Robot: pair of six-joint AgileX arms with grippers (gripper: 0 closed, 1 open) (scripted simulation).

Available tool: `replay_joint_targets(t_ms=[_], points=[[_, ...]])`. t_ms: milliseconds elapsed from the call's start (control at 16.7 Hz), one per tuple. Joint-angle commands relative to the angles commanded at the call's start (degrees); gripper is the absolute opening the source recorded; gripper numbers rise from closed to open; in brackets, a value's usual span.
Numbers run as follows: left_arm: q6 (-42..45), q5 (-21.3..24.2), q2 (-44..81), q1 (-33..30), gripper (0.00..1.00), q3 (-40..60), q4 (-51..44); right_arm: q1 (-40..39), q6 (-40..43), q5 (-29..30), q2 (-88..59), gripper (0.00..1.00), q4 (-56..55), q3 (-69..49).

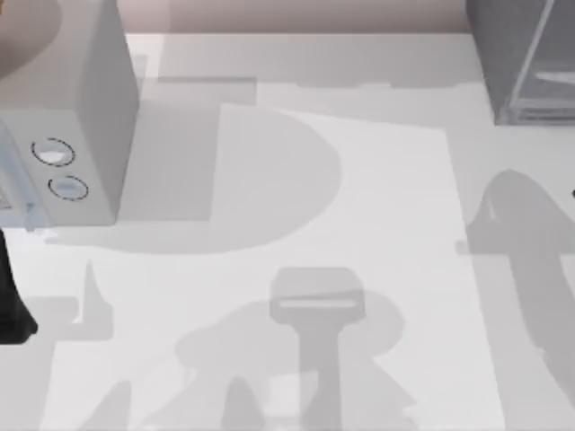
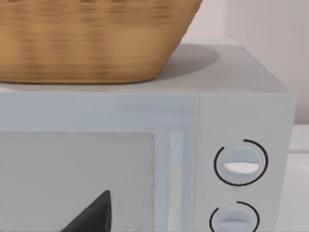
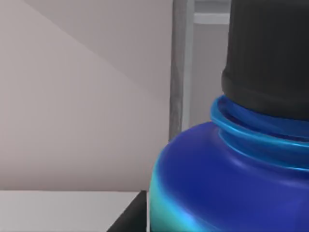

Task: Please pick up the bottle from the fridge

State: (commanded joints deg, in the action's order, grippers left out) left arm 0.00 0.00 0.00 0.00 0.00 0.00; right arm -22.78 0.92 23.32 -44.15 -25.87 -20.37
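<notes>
The bottle (image 3: pixel 227 183) looms very close in the right wrist view, with a bright blue round body and a black cap (image 3: pixel 270 53) above a ridged blue neck. Behind it runs a dark grey speckled post of the fridge (image 3: pixel 177 72). In the top view the fridge (image 1: pixel 512 54) stands at the table's far right corner, its pale glass panel (image 1: pixel 552 76) angled outward. My right gripper is right up against the bottle. My left arm (image 1: pixel 11 296) is parked at the table's left edge, in front of the microwave.
A light grey microwave (image 1: pixel 85 108) with two round dials (image 1: pixel 54 153) stands at the far left. A woven basket (image 2: pixel 91 38) sits on top of it. Arm shadows fall across the white table (image 1: pixel 377 180).
</notes>
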Motion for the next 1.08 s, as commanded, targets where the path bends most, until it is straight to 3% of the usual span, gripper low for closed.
replay_joint_targets(t_ms=[660, 900, 1080], points=[[0.00, 0.00, 0.00, 0.00, 1.00, 0.00, 0.00, -30.49, -2.26, 31.10, -61.85, 0.00, -30.17, -23.57], [0.00, 0.00, 0.00, 0.00, 1.00, 0.00, 0.00, -37.66, -2.32, 38.49, -75.10, 0.00, -38.97, -31.08], [0.00, 0.00, 0.00, 0.00, 1.00, 0.00, 0.00, -39.97, -2.21, 40.91, -79.26, 0.00, -42.16, -33.83]])
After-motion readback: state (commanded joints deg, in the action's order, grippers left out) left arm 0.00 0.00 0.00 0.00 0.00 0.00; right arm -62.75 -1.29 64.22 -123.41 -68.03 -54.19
